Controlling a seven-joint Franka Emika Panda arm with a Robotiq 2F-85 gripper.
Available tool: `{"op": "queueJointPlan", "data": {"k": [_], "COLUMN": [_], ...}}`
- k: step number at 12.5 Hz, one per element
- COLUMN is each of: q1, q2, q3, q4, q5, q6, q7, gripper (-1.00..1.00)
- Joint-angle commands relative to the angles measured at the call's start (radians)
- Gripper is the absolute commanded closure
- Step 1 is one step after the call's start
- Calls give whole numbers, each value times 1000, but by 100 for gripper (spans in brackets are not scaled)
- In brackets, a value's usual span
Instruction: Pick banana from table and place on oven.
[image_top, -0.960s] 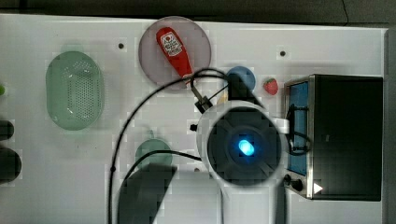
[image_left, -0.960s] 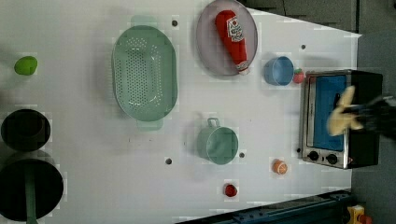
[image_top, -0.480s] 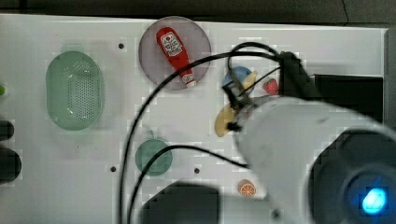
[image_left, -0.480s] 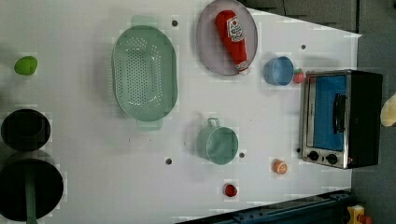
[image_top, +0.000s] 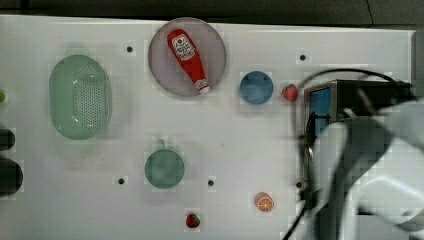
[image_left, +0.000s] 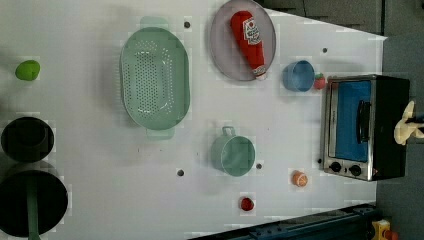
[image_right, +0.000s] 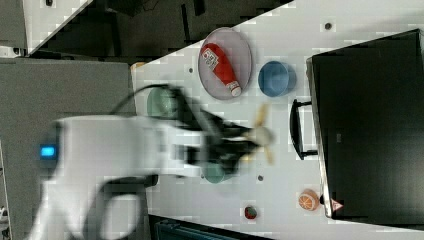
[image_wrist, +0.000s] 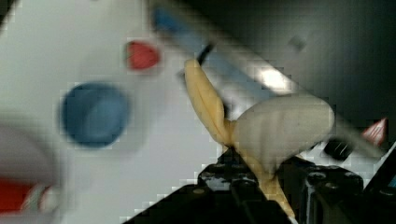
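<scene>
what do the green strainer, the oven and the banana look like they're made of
Green strainer: looks like matte plastic, judging by the even pale green and the moulded holes and handles.
Oven: seems to be metal, with a shiny silver front frame, a dark matte top and a blue-tinted glass door.
Banana: probably a plastic or rubber toy; its pale skin is smooth and slightly glossy, with the peel spread open.

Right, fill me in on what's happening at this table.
A Franka arm is carrying a peeled banana in its gripper toward the toaster oven. In the wrist view the banana sits clamped in the gripper, up off the white table. In the left view it hangs by the oven's black top, not set down. A ketchup bottle lies on a plate, beside a blue bowl, with strawberries, an orange slice and a green colander spread around.
</scene>
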Motion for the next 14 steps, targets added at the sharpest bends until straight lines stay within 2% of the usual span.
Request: {"op": "queueJointPlan", "data": {"k": [1,4,5,12,14], "q1": [-34,-34,-33,-29,-18], "q2": [-10,57,65,66,45], "q3": [-86,-127,-126,-111,-94], "q4": [2,2,2,8,30], "q5": [1,4,5,5,0], "q6": [68,159,157,161,135], "q7": [-363,-496,-497,-497,-493], "gripper": [62,62,55,-98,-100]}}
